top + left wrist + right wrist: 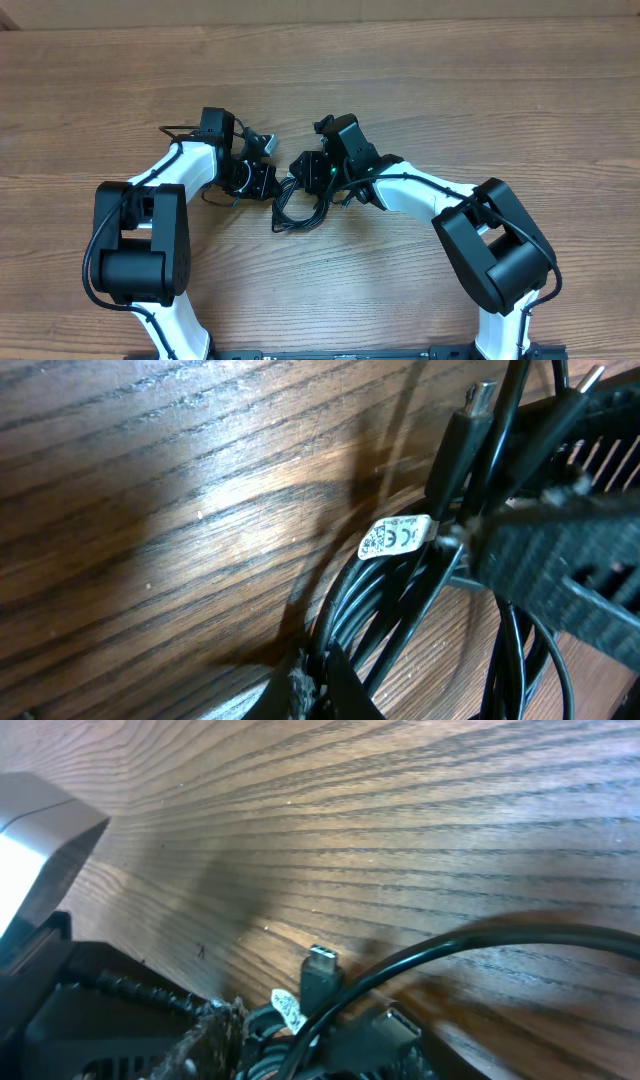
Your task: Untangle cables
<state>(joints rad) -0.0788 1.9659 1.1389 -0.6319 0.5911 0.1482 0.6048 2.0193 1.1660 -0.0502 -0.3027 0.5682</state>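
The left claw is pinched tight on the black cables. Their loopy bunch lies on the bench, right by the two claws. The right claw sits close beside it; it is partly open

The left arm and the right arm bend in to the middle of the wooden table, right over a messy pile of black cables.
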